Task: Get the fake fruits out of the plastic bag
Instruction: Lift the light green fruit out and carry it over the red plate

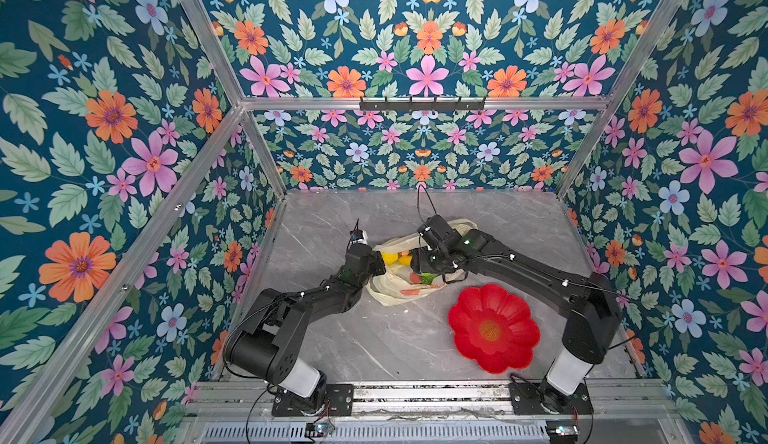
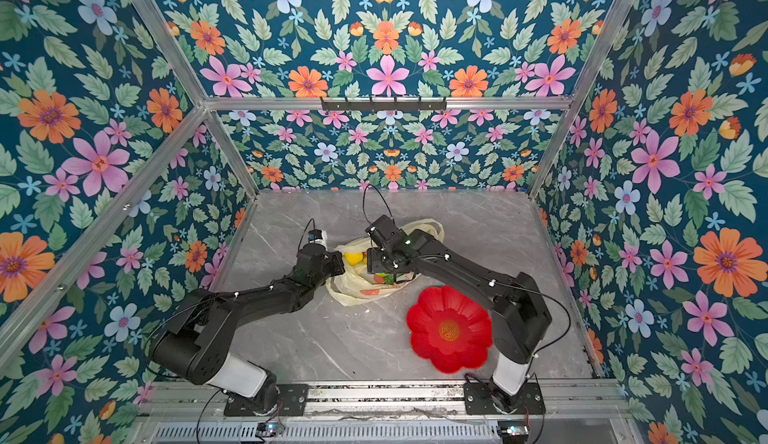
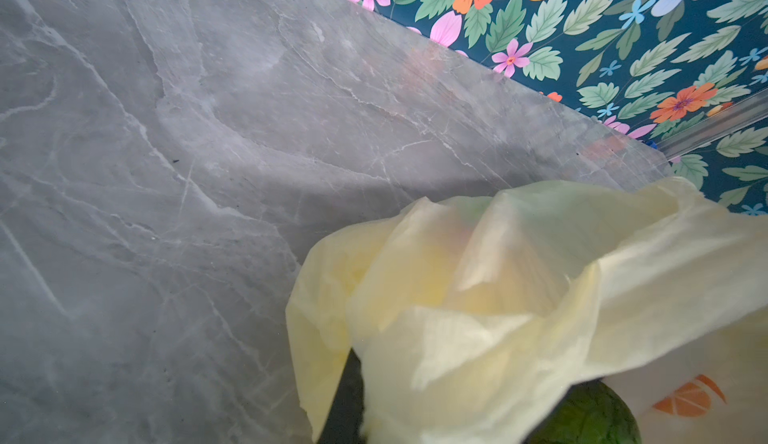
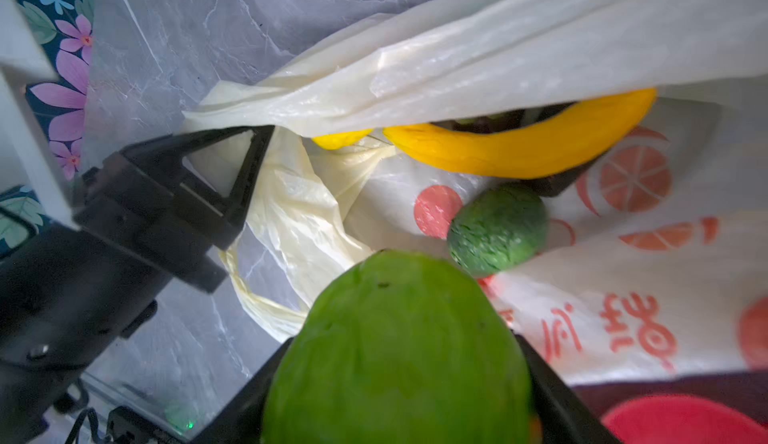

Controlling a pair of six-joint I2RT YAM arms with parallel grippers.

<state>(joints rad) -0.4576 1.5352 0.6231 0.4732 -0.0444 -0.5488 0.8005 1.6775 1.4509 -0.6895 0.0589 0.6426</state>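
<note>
Several fake fruits point(image 1: 390, 258) show at the open mouth of the plastic bag point(image 1: 390, 292). The bag lies near the middle of the grey table point(image 1: 365, 346), with the empty red dish point(image 1: 465, 309) at its 5 o'clock. My left claw point(image 4: 253, 147) is pinched together on the bag's rim at 9 o'clock and props the mouth open. My right claw point(image 4: 403, 338), reaching in from 3 o'clock, is clamped wide around the lime-green fruit point(image 4: 395, 371) over the bag; I cannot tell whether the fruit has cleared the film.

I see three risks. The fruit is glossy and rounded, and my jaws hold it only at its flanks, so a quick lift could squirt it free onto the table. The thin film hangs close around it; if a fold snags, I judge the whole light bag would drag along and tip out its load. My left pinch holds nothing but film, so a slip there would drop the flap over the rest and hide them.

The count is one bag, one dish and two claws, both gripping. Of the fruits, one lime-green is in my grip and one banana point(image 4: 519, 147) lies under the raised flap. One lemon point(image 4: 340, 139) is half covered beside it, and one dark-green avocado point(image 4: 498, 230) sits just beside my catch. More may lie beneath the film. Red and green patches in both top views could be fruit or print; I cannot say which.
</note>
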